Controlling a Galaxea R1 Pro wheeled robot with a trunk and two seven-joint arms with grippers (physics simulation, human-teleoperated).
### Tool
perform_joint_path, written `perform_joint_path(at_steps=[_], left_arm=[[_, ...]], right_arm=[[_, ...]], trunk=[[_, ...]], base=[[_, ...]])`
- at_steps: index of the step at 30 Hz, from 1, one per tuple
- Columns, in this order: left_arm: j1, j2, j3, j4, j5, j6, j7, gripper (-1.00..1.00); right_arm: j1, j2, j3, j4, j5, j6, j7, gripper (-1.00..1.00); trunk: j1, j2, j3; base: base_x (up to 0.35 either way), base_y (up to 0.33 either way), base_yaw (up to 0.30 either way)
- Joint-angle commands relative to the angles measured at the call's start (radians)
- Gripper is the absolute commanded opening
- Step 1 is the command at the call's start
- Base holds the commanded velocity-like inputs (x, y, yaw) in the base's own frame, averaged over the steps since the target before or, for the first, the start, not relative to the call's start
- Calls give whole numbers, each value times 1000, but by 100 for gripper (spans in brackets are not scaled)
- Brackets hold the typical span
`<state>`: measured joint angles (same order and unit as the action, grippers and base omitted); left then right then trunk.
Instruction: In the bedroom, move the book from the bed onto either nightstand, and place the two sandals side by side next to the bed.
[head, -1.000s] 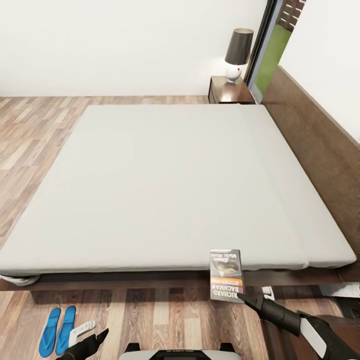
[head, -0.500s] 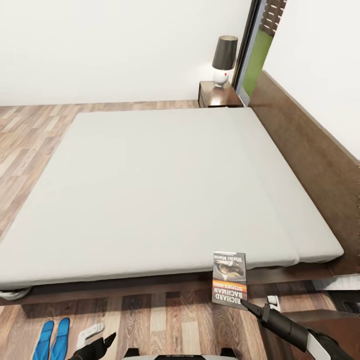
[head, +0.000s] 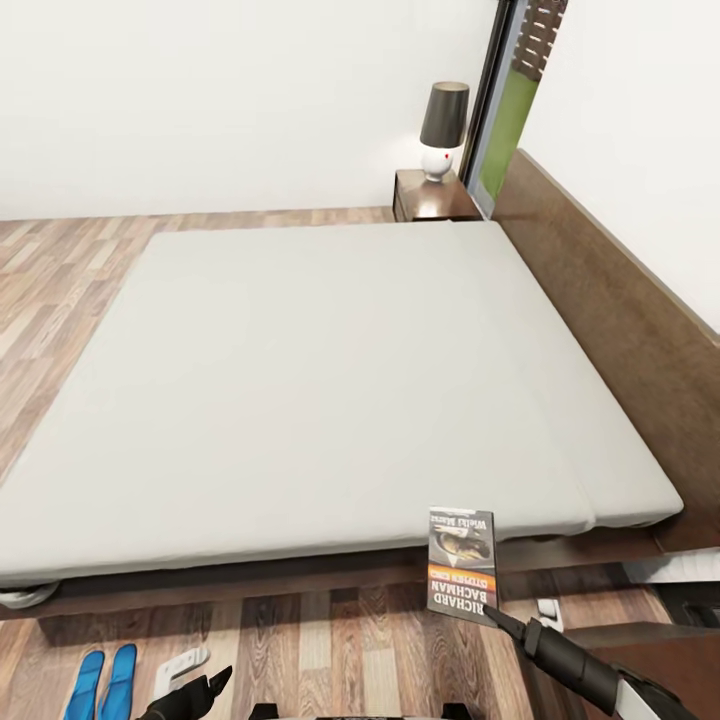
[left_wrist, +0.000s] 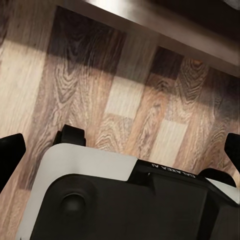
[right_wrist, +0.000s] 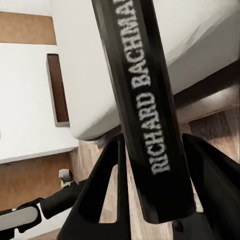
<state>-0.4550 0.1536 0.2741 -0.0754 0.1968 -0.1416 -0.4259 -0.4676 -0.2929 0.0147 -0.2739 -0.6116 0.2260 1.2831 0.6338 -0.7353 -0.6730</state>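
Right tool (head: 490, 612) pinches my book (head: 462, 566) by its lower edge, holding it upright over the floor (head: 340, 640), just before the bed (head: 300, 380). Left tool (head: 212, 684) hangs low with fingers spread wide; sandals (head: 103, 684) lie paired beyond it. Far ahead of my right tool stands the nightstand (head: 430, 200).
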Motion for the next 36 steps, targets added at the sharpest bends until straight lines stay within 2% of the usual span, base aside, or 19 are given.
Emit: perform_joint_path(at_steps=[1,5,7,10,19,23,25,27,30,36], left_arm=[[-1,0,-3,2,10,-1,-5,100],[-1,0,-3,2,10,-1,-5,100],[-1,1,-3,2,10,-1,-5,100],[-1,1,-3,2,10,-1,-5,100],[-1,0,-7,-1,7,-6,-6,100],[-1,0,-89,-2,-45,-8,-6,100],[-1,1,-151,1,-86,-9,-5,100],[-1,0,-180,11,-106,-9,-5,100],[-1,-1,-196,40,-116,-10,-5,100],[0,-7,-201,55,-117,-13,-5,100]], right_arm=[[0,0,2,1,-5,5,3,-100],[0,-1,2,18,-5,-3,1,-100],[0,-3,0,76,-6,-6,-1,-100],[0,-3,-1,110,-6,-6,-2,-100],[-1,-3,0,129,-7,-8,-2,-100],[0,-3,1,132,-7,-37,-5,-100],[0,-3,1,139,-7,-78,-5,-100],[0,-3,0,170,-7,-100,-5,-100],[0,-3,-1,235,-8,-113,-4,-100],[0,-3,-1,265,-8,-117,-5,-100]], trunk=[[0,-1,1],[0,-1,7],[0,-1,11],[0,-1,16],[0,-1,30],[0,-1,37],[0,-1,40],[0,-1,43],[0,-1,48],[0,-1,58]], base=[[0,0,0],[0,0,0],[0,0,0],[0,0,0],[0,0,0],[0,0,0],[0,0,0],[0,0,0],[0,0,0],[0,0,0]])
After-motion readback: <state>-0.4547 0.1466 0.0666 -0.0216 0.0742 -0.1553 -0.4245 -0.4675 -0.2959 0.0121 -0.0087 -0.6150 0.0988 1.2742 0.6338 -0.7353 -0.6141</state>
